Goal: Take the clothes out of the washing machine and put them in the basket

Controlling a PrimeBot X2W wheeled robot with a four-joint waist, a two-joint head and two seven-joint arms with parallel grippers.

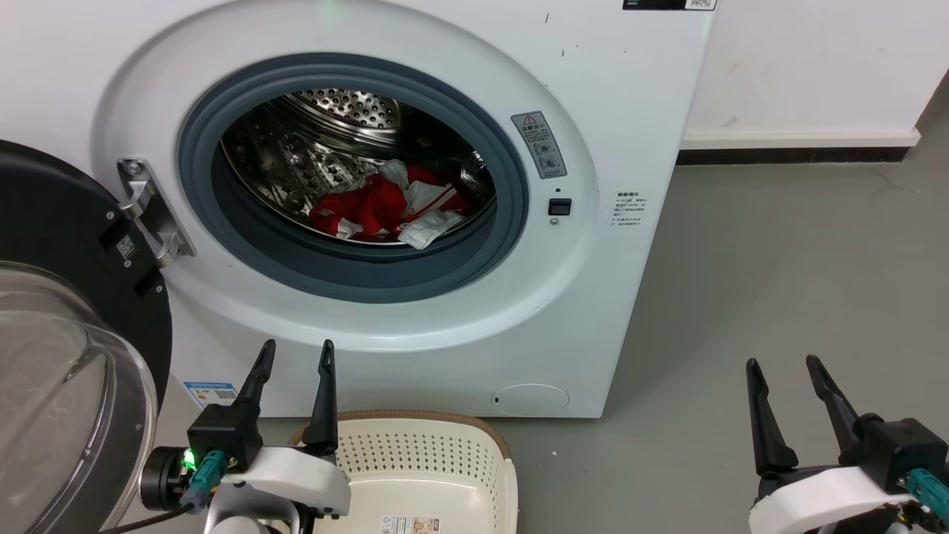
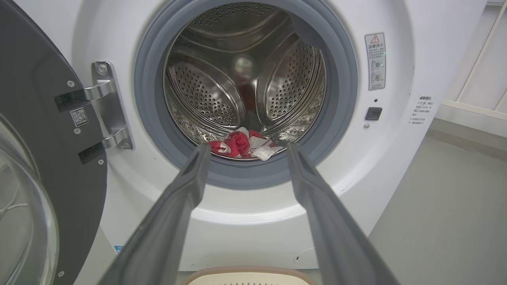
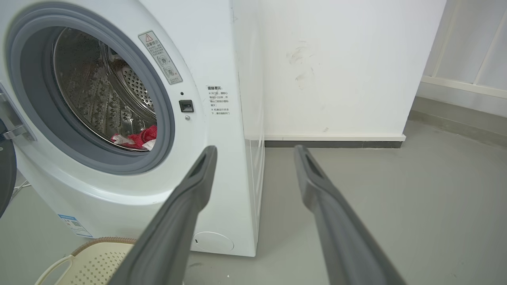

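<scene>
Two open, empty grippers — left gripper (image 1: 296,347) and right gripper (image 1: 783,363) — hang outside the washing machine (image 1: 445,356). The clothes (image 1: 385,208) lie well beyond the fingers (image 1: 323,400), low in the drum (image 1: 334,111).

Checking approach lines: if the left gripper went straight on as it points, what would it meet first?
Likely the red clothes low in the washing machine, just clearing its grey rubber ring; depth is unclear.

The clothes (image 1: 389,208) lie in the washing machine's (image 1: 608,104) drum (image 1: 326,126); the basket (image 1: 474,445) stands before it, its door (image 1: 67,245) at left.
</scene>
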